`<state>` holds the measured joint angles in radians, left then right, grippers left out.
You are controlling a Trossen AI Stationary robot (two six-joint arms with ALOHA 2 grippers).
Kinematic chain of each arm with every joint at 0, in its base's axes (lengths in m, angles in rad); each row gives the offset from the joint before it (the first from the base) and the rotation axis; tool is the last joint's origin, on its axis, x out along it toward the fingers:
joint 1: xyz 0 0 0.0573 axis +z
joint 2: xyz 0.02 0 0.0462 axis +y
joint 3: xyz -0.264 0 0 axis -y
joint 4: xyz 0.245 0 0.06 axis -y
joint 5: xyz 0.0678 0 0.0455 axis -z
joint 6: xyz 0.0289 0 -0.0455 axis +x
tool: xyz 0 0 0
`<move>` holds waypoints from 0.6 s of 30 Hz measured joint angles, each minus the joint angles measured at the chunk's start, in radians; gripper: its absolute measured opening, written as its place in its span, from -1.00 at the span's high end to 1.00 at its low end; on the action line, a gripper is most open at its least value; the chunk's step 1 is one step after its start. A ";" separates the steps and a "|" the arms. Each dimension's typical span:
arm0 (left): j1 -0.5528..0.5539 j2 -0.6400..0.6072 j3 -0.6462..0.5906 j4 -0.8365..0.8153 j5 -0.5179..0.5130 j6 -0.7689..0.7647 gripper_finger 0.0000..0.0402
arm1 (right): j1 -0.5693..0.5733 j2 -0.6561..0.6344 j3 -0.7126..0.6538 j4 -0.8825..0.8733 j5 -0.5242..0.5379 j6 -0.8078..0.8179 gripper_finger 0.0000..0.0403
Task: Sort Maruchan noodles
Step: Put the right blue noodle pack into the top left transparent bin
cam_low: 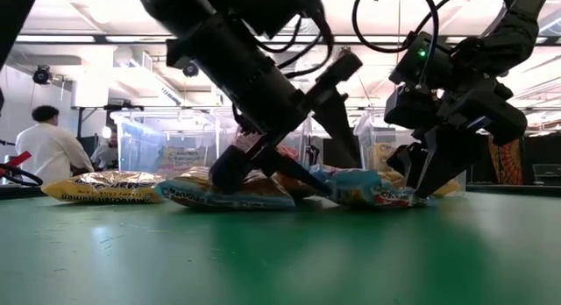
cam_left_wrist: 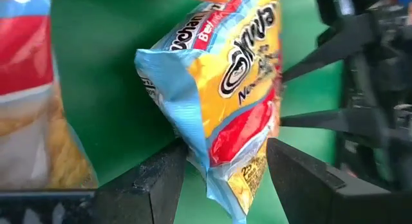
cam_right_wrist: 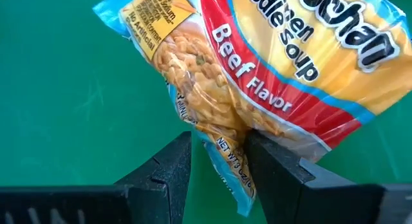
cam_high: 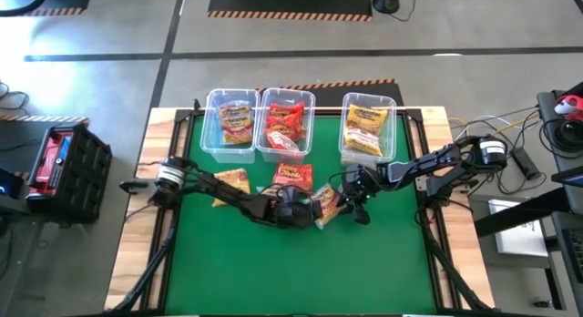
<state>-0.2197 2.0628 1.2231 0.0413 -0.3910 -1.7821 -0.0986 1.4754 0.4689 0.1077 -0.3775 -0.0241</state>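
Both grippers are at the same beef packet [cam_high: 328, 204] mid-table: the left gripper [cam_left_wrist: 222, 169] is part open around one end, the right gripper [cam_right_wrist: 219, 153] clamps the opposite end, probably a handover. The bins [cam_high: 286, 126] sit just beyond, already holding sorted noodles.

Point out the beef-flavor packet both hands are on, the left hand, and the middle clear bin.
beef-flavor packet [cam_right_wrist: 277, 76], right wrist view, its red label band.
left hand [cam_left_wrist: 222, 179], left wrist view, midway between its fingertips.
middle clear bin [cam_high: 286, 153], high view, near rim.

Left claw [cam_left_wrist: 222, 179] part open around beef noodle packet [cam_left_wrist: 225, 89], green table [cam_left_wrist: 96, 89], right claw [cam_left_wrist: 309, 89] beyond
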 joint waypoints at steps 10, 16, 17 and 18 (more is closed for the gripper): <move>-0.006 0.046 0.330 -0.551 -0.011 0.081 0.01 | 0.000 0.000 -0.029 0.007 -0.006 -0.047 0.30; -0.038 0.119 0.445 -0.609 -0.012 0.017 0.01 | 0.005 0.000 -0.033 0.003 -0.027 -0.105 0.30; -0.045 0.126 0.454 -0.612 -0.014 -0.007 0.01 | 0.009 0.000 -0.035 0.003 -0.036 -0.108 0.30; -0.053 0.135 0.462 -0.616 -0.020 -0.031 0.01 | 0.017 0.000 -0.037 0.003 -0.039 -0.110 0.30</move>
<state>-0.2723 2.1975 1.6852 -0.5745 -0.4115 -1.8134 -0.0821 1.4754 0.4315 0.1104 -0.4166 -0.1344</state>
